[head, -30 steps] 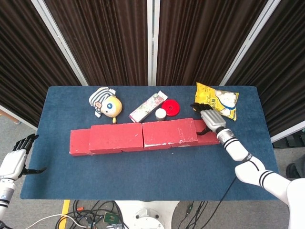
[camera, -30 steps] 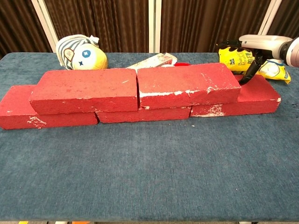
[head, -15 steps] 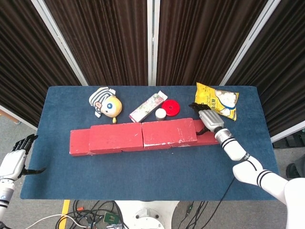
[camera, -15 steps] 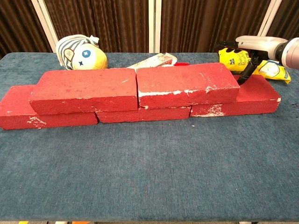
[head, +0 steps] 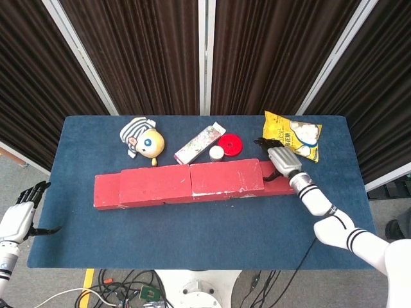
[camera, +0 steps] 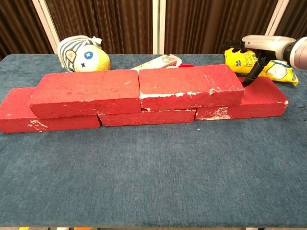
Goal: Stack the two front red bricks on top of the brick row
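Dark curtains are hanging behind a blue table. A bottom row of red bricks is running across it, and two more red bricks are sitting on top: left top brick and right top brick, end to end, touching. So stacking is looking basically done; what's left is maybe a last nudge for alignment and pulling the arm away.

The right hand is hovering at the right end of the right top brick, over the exposed end of the bottom row. The thumb is pointing down beside the brick end, gripping nothing; whether it is touching the brick, cannot tell. The left hand is hanging off the table's left edge, fingers spread, empty.

Behind the row are lying a stuffed toy, a pink box, a red lid and a yellow snack bag.
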Robot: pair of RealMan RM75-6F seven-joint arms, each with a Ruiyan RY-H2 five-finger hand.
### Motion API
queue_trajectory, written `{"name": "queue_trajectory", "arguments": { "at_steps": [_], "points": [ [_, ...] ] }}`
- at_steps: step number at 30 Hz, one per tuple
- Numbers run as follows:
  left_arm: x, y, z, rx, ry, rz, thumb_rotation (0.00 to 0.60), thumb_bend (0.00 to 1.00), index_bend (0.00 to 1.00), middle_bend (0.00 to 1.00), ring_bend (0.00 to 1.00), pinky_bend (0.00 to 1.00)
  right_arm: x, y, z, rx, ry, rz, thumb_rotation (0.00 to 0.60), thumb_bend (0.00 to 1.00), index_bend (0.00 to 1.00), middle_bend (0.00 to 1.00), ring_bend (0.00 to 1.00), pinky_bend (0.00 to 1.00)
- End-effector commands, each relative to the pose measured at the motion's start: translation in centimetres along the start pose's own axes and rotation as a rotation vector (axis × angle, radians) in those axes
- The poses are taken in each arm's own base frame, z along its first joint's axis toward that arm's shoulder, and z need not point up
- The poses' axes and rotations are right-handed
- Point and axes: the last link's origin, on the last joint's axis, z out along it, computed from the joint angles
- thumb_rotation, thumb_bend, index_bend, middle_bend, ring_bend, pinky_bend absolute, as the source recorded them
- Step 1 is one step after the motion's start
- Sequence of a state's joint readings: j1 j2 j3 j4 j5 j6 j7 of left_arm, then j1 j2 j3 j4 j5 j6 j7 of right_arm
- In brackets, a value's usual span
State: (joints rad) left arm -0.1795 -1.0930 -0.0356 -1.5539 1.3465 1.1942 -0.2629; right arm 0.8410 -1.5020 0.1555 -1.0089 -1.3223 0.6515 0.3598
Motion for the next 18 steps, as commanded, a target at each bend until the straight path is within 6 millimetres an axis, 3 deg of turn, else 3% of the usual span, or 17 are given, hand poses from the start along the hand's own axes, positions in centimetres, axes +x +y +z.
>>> {"name": "queue_trajectory", "arguments": {
  "at_steps": [1,9,14,18],
  "points": [
    [0.0,0.0,0.0,-0.001,0.002,-0.001,0.6,0.0,0.0,0.0,0.0,0.0,0.4,0.2,-0.4,0.0,0.007,-0.005,0.6,0.04,0.0,0.0,0.0,0.0],
    [0.4,0.2,0.1,-0.005,0.018,0.0,0.6,0.0,0.0,0.0,0.0,0.0,2.9,0.5,-2.8,0.029,0.064,-0.017,0.6,0.04,0.0,0.0,0.0,0.0],
    [0.8,0.4,0.1,-0.006,0.039,0.008,0.6,0.0,0.0,0.0,0.0,0.0,5.2,-0.2,-5.8,0.083,0.141,-0.078,0.6,0.04,0.0,0.0,0.0,0.0],
    [1.0,0.5,-0.2,-0.006,0.054,0.016,0.6,0.0,0.0,0.0,0.0,0.0,5.8,-0.5,-9.0,0.1,0.168,-0.141,0.6,0.02,0.0,0.0,0.0,0.0]
  ]
}}
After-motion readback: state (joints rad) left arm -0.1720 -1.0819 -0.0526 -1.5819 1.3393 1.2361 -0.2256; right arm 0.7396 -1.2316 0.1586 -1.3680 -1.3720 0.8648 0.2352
